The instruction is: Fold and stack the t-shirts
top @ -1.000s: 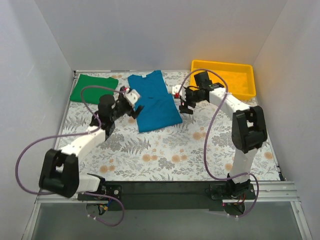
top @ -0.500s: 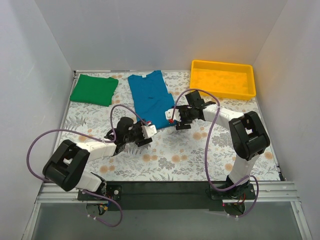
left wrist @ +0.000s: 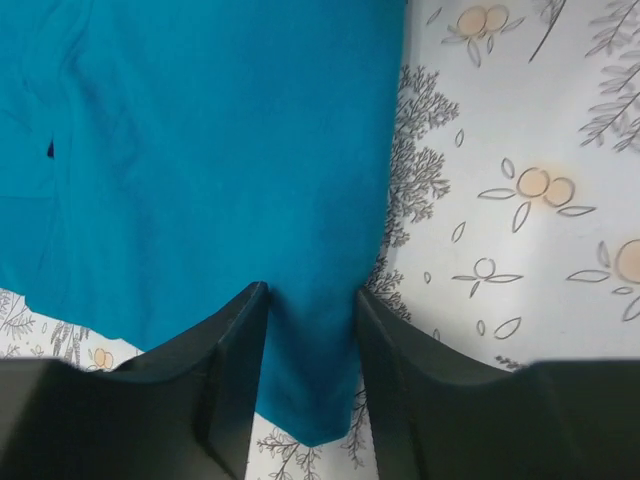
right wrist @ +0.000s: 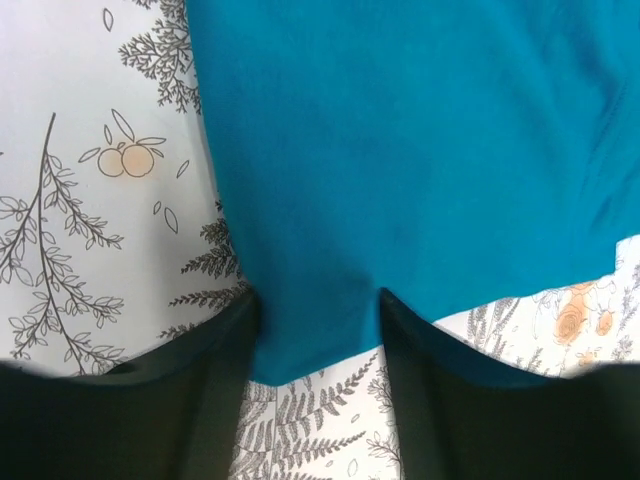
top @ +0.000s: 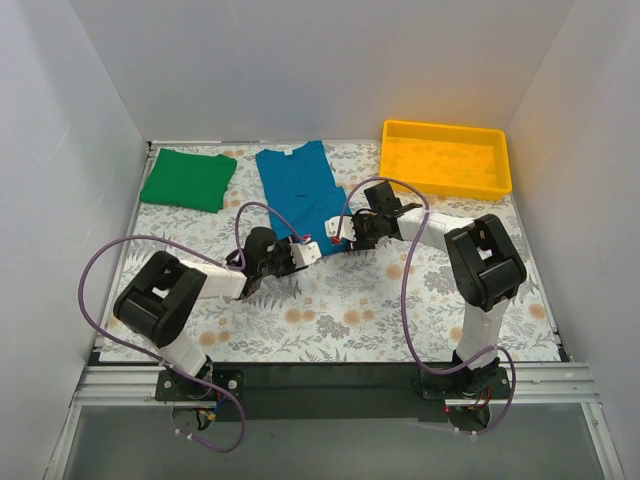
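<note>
Your yellow tray (top: 446, 157) sits in the tabletop (top: 400, 310) far right corner; left pincer (left wrist: 310, 297) and right pincer (right wrist: 318, 300) stand parted astride the teal-blue t-shirt (top: 300, 185).

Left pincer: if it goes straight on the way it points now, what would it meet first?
Probably the blue t-shirt: its corner lies between the fingers of the left pincer, on the table.

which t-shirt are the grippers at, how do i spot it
On the floral table, look between the green t-shirt and the yellow tray. The teal-blue t-shirt there alone has the left gripper and right gripper at its near corners.
</note>
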Available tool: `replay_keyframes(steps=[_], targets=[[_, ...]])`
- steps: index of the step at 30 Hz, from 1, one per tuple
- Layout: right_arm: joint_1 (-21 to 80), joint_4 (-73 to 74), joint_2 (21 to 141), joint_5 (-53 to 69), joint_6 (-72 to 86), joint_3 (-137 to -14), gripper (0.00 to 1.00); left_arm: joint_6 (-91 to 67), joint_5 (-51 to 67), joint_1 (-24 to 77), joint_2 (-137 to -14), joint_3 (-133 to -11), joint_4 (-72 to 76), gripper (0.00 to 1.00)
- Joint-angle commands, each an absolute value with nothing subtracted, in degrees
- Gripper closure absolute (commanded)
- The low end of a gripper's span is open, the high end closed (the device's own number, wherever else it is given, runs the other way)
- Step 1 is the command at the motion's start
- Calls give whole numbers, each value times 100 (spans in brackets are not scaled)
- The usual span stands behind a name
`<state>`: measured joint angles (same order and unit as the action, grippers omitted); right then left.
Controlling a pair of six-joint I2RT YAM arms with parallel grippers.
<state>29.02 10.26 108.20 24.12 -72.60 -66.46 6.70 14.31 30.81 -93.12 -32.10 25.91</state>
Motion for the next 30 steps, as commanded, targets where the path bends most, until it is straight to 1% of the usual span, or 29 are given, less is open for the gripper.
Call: replay_keyframes(steps=[1, 3, 4, 5, 6, 7, 8, 11, 14, 16, 17, 18, 20, 21, 25, 27, 30], targets=[[2936, 1072, 11100, 2250, -7277, -6724, 48, 809, 1187, 3015, -9518, -3357, 2593, 63], [2936, 1116, 11127, 2293, -7295, -6697, 58, 782, 1178, 3015, -9623, -3401, 2496, 71], [2936, 1151, 11118, 2329, -7321, -6680, 65, 782, 1213, 3015, -9633, -3393, 2461, 77], [2936, 1195, 11101, 2373, -7417, -6619, 69, 782, 1230, 3015, -9633, -3384, 2444, 82], [2936, 1343, 11083, 2460, -7479, -6601, 77, 756, 1239, 3023, -9607, -3366, 2417, 87], [2936, 1440, 11040, 2522, -7540, -6566, 93, 747, 1265, 3023, -9580, -3305, 2408, 100], [2936, 1520, 10996, 2583, -7619, -6487, 97, 730, 1292, 3015, -9537, -3279, 2382, 100], [2935, 2011, 10785, 2891, -7840, -6364, 99, 528, 1651, 3085, -9203, -3173, 2006, 100], [2953, 2951, 10513, 3085, -8024, -6284, 99, 317, 1827, 3471, -8616, -2876, 1620, 100], [2953, 3513, 10172, 3129, -8217, -5969, 99, 142, 1977, 3892, -8263, -2743, 1302, 100], [2944, 3637, 9995, 3164, -8279, -5776, 99, 45, 2212, 4050, -7922, -2638, 918, 100], [2962, 3734, 9584, 3260, -8419, -5313, 99, -156, 2241, 4391, -7771, -2550, 792, 100], [2979, 3954, 9143, 3339, -8455, -4880, 99, -629, 2276, 4727, -7307, -2453, 407, 100], [2979, 4025, 8679, 3375, -8455, -4452, 99, -807, 2320, 5059, -7182, -2409, 291, 100], [3050, 4324, 7587, 3507, -8411, -3668, 99, -1651, 2136, 5852, -6601, -2242, 35, 100], [3128, 4412, 7148, 3516, -8324, -3525, 99, -1818, 2048, 6238, -6400, -2180, 35, 100], [3138, 4456, 6918, 3498, -8139, -3638, 99, -1854, 1899, 6363, -6354, -2223, 35, 100]])
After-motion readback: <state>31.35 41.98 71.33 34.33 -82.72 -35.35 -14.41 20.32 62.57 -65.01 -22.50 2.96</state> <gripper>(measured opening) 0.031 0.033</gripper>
